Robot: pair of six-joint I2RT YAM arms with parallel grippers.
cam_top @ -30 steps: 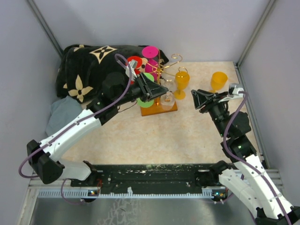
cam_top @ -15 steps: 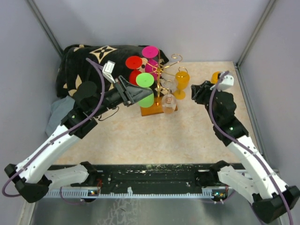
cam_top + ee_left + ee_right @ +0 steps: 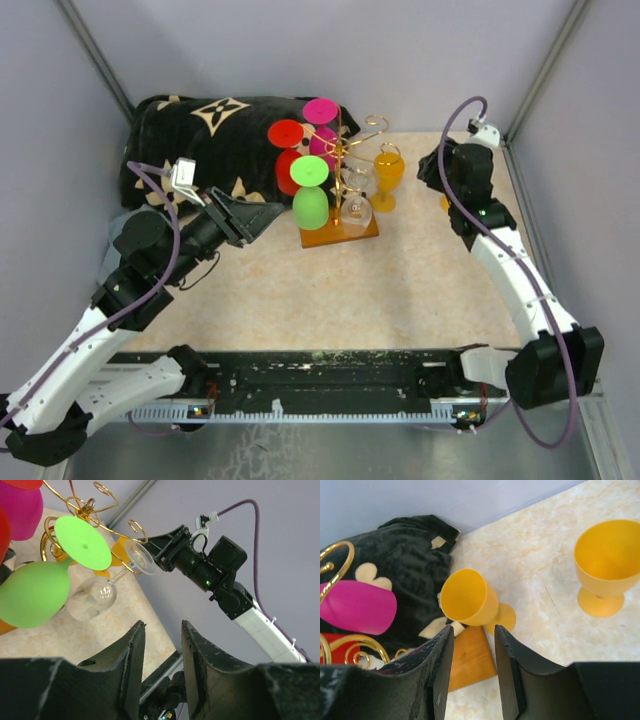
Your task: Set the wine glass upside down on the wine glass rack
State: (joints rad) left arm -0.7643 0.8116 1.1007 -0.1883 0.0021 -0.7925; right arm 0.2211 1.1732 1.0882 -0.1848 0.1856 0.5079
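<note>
Pulled back toward 8 o'clock, the left gripper [image 3: 272, 213] now sits well apart from the wine glass rack [image 3: 372, 124], where a second ago it was right against it. Its jaws are parted and empty. The right arm [image 3: 500, 250] has swung up to 2 o'clock near the back corner.

From above, four glasses hang upside down on the gold wire. They are one red glass [image 3: 285, 133], one magenta glass [image 3: 321, 111], one clear glass [image 3: 356, 208] and the green wine glass [image 3: 311, 205]. The green one stays hung on the rack's 8 o'clock side, by the wooden base [image 3: 345, 233]. One amber glass [image 3: 388, 168] stands upright at the rack's 3 o'clock. One black blanket [image 3: 190, 130] at 10 o'clock carries cream flower and star motifs, and no lettering on it can be read.

Left wrist view: the two fingers [image 3: 135, 645] stand apart with nothing between them. The green and clear glasses hang at 10 o'clock.

Right wrist view: the right gripper [image 3: 472, 635] is released and empty. It hangs above two upright amber glasses: one just beside the base at 12 o'clock, and the second amber glass [image 3: 607, 562] at 2 o'clock.
</note>
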